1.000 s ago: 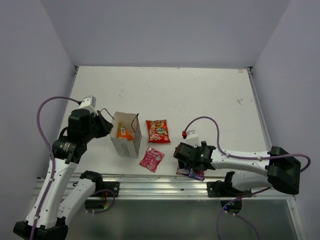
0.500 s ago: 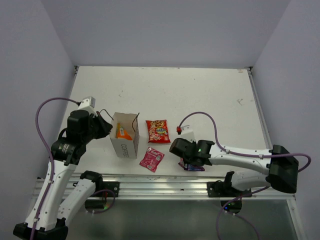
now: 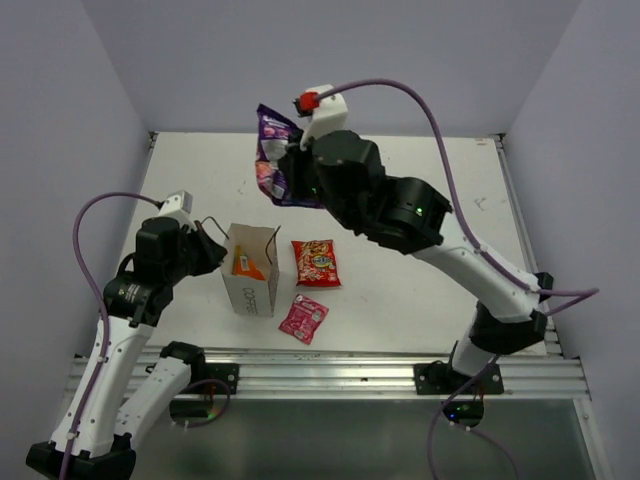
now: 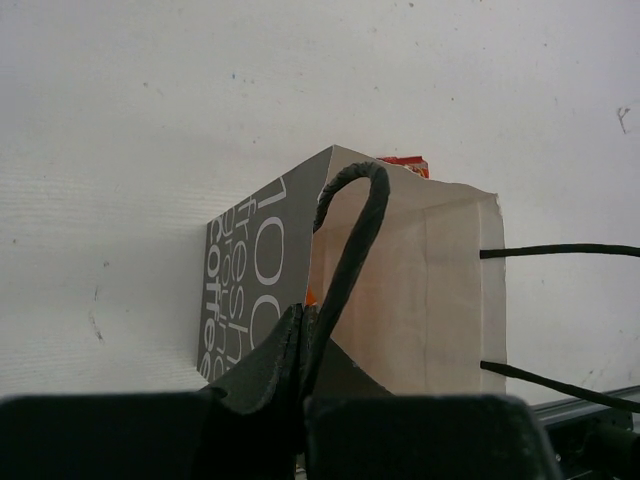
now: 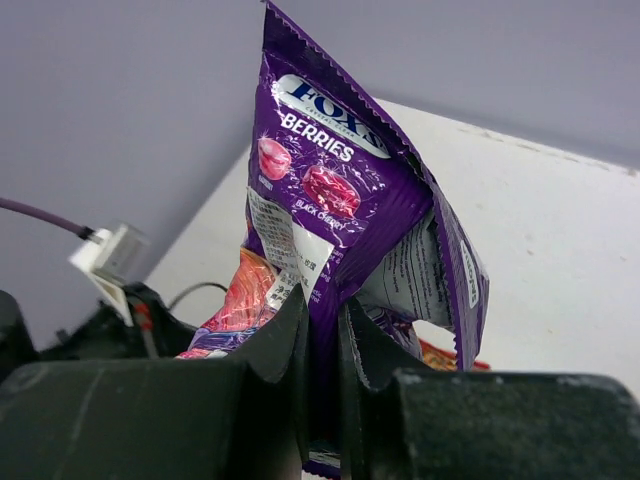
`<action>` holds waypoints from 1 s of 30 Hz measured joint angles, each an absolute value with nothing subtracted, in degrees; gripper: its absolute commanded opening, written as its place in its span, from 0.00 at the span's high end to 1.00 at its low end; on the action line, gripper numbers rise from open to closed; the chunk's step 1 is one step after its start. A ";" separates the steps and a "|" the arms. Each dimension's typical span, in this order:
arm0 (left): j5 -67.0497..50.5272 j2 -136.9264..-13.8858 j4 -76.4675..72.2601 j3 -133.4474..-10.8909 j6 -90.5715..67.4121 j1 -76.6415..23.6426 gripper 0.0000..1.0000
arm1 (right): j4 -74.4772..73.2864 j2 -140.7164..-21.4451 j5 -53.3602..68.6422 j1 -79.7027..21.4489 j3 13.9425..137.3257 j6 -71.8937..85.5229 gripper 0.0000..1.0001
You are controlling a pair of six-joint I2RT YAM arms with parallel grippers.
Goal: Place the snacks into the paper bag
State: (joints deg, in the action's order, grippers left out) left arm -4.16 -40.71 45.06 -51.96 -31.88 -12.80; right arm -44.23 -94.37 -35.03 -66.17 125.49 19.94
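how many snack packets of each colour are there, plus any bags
purple packet: 1
red chip bag: 1
pink sachet: 1
orange packet: 1
paper bag: 1
total: 5

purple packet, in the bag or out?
Out. The right tool is shut on the purple packet, holding it in the air, apart from the paper bag.

Light: bright, even overhead
Shadows: faint, soft on the flat white table (image 3: 200, 170)
Glare: sheen on the glossy purple packet (image 5: 330, 210)
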 measured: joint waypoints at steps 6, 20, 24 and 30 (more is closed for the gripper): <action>-4.34 -40.84 44.93 -51.96 -31.90 -12.80 1.00 | -39.62 -111.33 -23.38 -66.00 139.24 19.62 1.00; -4.47 -40.86 45.28 -51.99 -31.88 -12.78 1.00 | -36.16 -109.71 -15.79 -67.70 114.21 24.49 1.00; -4.91 -40.84 45.60 -51.99 -31.90 -12.80 1.00 | -33.36 -107.50 -16.21 -67.88 108.40 24.88 1.00; -4.64 -40.62 46.02 -51.99 -31.86 -12.78 1.00 | -32.10 -107.46 -17.06 -68.16 106.85 24.62 1.00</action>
